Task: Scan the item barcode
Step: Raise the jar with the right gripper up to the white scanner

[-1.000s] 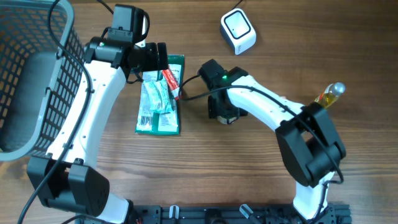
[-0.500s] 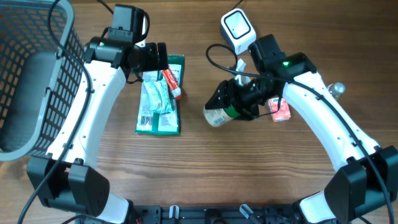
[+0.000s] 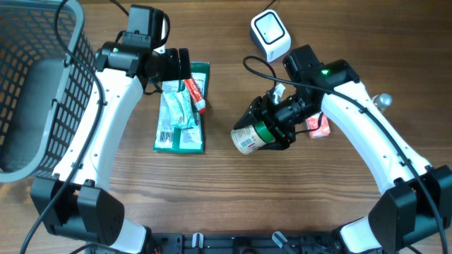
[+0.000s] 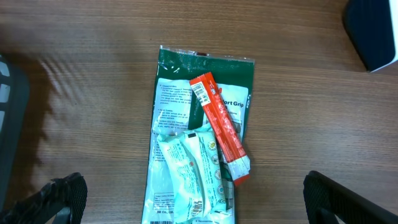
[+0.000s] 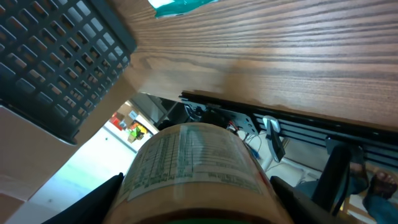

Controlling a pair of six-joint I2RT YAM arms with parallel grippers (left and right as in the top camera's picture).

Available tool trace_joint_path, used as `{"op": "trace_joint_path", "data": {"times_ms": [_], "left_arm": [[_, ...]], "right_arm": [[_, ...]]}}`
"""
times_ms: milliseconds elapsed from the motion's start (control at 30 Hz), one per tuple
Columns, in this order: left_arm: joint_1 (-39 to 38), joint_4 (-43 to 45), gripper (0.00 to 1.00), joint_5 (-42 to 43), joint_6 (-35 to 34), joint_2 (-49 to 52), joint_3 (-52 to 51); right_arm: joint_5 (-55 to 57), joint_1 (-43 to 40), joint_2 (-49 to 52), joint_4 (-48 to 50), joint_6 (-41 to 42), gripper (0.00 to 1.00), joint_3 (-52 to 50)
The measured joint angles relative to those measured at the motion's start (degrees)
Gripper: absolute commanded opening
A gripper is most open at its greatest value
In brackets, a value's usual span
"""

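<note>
Jaws of the right gripper (image 3: 274,125) were pictured clamped on a small jar (image 3: 247,138), which was held clear of the tabletop (image 3: 233,204) near its middle. The jar was carried on its side, its long axis slanted from the wrist towards the front-left, so that its pale end was pointed away from the white scanner (image 3: 270,35). The scanner was set at the far edge, on the opposite side of the jaws from the jar. A swing back and a turn of the wrist were judged to be needed before any printed code could be faced to it. Of the two arms, the right was plainly the nearer to the scanner. Jaws of the left gripper (image 3: 178,67) were spread wide and empty above a pile of packets (image 3: 180,116) beside the basket (image 3: 42,85), well apart from the jar.

The jar's heading and the scanner's place were given by the overhead view, where the print was too small to be read. The label (image 5: 189,158) was shown close by the right wrist camera, covered in rows of fine type between two dark fingers (image 5: 93,199). No barcode could be made out there, and the scanner was not in that view. Only the packets, with a red sachet (image 4: 219,127) laid across them, were shown clearly by the left wrist camera.
</note>
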Motion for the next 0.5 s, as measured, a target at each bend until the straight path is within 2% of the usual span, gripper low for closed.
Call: {"op": "trace_joint_path", "data": {"times_ms": [500], "left_arm": [[0.0,0.0,1.0,0.0,0.0,0.0,0.0]], "right_arm": [[-2.99,0.0,0.0,-1.27,0.57,0.45,0.0]]}}
